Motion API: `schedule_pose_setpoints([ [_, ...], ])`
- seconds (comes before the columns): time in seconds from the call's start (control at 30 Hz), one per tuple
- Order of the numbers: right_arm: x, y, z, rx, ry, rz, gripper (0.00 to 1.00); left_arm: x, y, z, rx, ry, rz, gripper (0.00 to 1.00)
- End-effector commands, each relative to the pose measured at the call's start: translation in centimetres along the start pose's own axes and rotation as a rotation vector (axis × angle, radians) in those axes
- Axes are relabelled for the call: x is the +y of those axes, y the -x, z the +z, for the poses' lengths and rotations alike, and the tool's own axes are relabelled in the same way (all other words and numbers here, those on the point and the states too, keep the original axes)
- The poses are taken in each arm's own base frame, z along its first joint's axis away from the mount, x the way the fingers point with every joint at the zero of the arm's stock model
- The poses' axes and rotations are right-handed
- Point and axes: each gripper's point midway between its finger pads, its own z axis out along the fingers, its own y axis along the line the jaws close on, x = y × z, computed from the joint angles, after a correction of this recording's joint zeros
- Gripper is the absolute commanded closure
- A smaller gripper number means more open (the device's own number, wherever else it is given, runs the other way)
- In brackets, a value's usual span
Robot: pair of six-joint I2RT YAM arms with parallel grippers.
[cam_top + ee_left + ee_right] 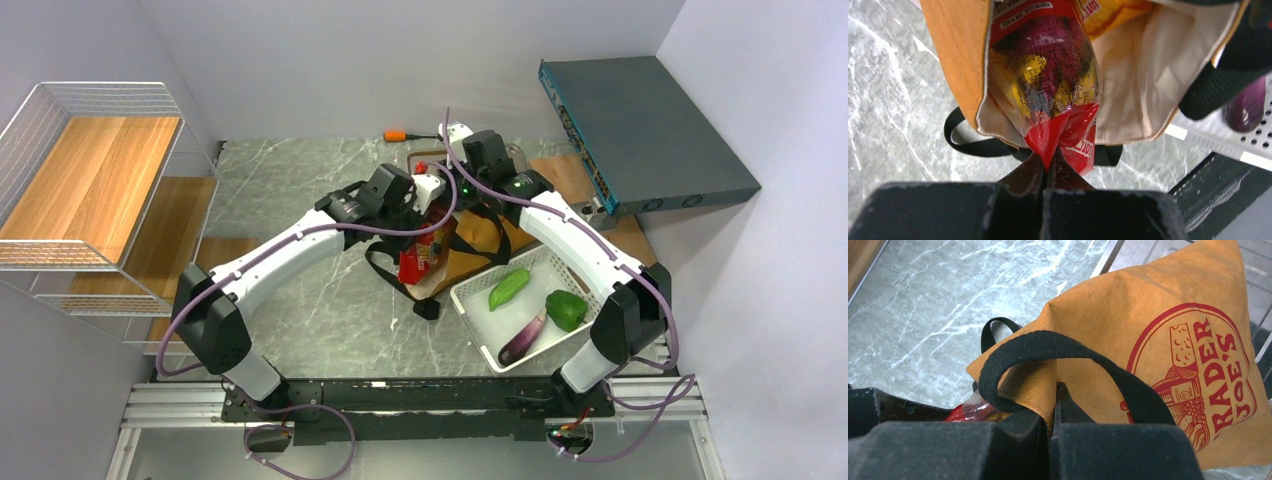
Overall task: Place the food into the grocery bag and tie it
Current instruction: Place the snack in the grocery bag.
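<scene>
The mustard grocery bag [487, 243] lies on the marble table with its mouth toward the left arm; black straps [385, 268] trail out. My left gripper [432, 212] is shut on the red end [1050, 162] of a red and yellow snack packet [1048, 75]. The packet hangs half inside the bag's cream lining [1148, 75]. My right gripper [468, 205] is shut on the bag's rim [1054, 405], under a black strap [1048, 347]; the printed ochre side [1128, 315] faces it. The packet peeks out at the left of the right wrist view [973, 412]. The bread pieces are out of view.
A white perforated basket [478, 300] beside the bag holds two green vegetables [508, 288] [566, 308] and a dark purple eggplant [523, 338]. A wire-and-wood shelf [90, 180] stands left. A dark box [640, 130] leans at the back right. An orange tool [400, 135] lies at the back.
</scene>
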Motion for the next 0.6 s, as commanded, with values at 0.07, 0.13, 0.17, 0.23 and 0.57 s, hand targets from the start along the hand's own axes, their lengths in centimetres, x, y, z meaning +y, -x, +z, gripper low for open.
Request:
schedule_pose_setpoints([
  [0.07,1.3,3.0,-2.9,-0.105,0.04,0.017,1.0,1.8,8.6,-1.1,-0.384,0.117,-0.096,1.0],
  [0.13,1.4,3.4,-3.1,-0.116,0.046,0.026,1.0,2.9,8.9,-1.3,-0.453,0.175,-0.133,1.0],
  [0.17,1.5,3.5,-3.2,-0.12,0.051,0.03,1.0,3.2,8.8,-1.3,-0.487,0.187,-0.136,1.0],
  [0.23,1.7,3.9,-3.3,-0.128,0.063,0.044,1.0,3.4,9.1,-1.1,-0.562,0.19,-0.143,1.0],
  [0.57,2.4,6.5,-4.3,-0.18,0.101,0.102,1.0,3.3,11.3,-0.2,-0.744,0.173,-0.164,1.0],
])
